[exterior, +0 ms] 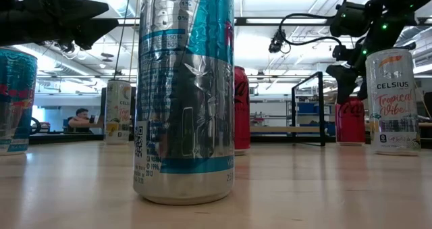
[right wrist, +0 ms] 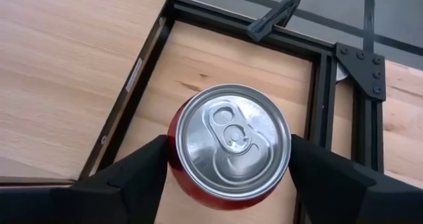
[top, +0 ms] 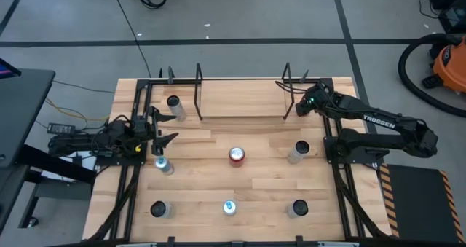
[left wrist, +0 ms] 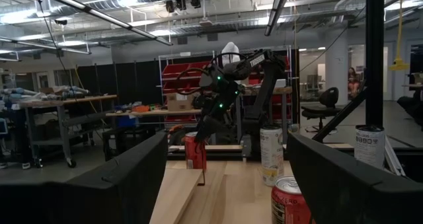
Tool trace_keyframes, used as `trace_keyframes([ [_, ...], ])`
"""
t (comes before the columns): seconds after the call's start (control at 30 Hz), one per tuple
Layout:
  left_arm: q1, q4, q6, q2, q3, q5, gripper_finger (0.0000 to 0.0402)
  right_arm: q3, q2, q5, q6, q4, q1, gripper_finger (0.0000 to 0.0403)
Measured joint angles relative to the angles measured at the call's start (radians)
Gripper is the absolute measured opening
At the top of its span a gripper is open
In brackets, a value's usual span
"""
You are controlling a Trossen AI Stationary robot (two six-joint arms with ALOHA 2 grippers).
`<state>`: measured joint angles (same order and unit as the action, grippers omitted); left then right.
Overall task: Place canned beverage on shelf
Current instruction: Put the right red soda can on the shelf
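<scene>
Right gripper (right wrist: 228, 161) fingers flanking upright red can (right wrist: 231, 145), grip unclear, lid up, beside shelf (top: 240, 100)

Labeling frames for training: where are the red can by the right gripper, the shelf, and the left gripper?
red can (right wrist: 231, 141), right wrist view, silver lid.
shelf (top: 240, 99), high view, bare wood board.
left gripper (top: 169, 127), high view, between fingertips.
</scene>
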<state>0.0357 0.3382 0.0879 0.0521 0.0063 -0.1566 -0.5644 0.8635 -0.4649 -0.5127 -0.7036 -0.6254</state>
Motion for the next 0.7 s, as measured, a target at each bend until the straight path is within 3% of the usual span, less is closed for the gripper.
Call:
trace_keyframes([
  [0.3,0.000,0.000,0.000,0.000,0.000,0.000,0.0316,-0.033,0.002,0.034,0.070,-0.021,0.000,0.0265],
  [0.7,0.000,0.001,0.000,0.000,0.000,0.000,0.0316,-0.301,0.002,0.024,0.181,-0.081,0.000,0.0264],
])
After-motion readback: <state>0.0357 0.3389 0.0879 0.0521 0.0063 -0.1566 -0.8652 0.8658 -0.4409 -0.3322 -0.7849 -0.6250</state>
